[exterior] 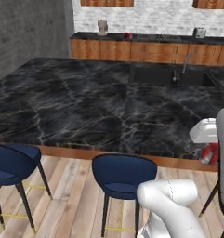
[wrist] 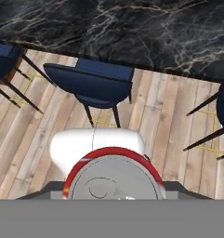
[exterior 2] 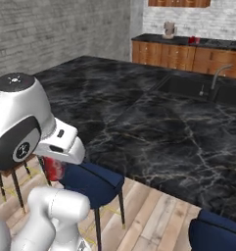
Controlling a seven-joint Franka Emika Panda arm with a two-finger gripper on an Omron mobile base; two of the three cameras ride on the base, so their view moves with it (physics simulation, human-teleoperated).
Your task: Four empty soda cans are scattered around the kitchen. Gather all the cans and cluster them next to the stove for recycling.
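Observation:
A red soda can (wrist: 112, 179) with a silvery-grey top sits between the fingers of my gripper (exterior: 207, 148), which is shut on it. The can (exterior: 209, 155) hangs below the white hand, off the near edge of the island and above the wood floor. From the right base view the same can (exterior 2: 53, 170) shows red under the hand. Two small red shapes, probably more cans (exterior: 127, 35), stand on the far back counter (exterior 2: 193, 39). I cannot make out the stove at this distance.
The black marble island (exterior: 85, 107) spans the middle, with a sink and faucet (exterior: 178, 74) at its right. Blue stools (exterior: 122, 174) (exterior: 11, 162) stand along its near edge. On the back counter are a beige coffee grinder (exterior: 102, 27) and a silver toaster (exterior: 199, 32).

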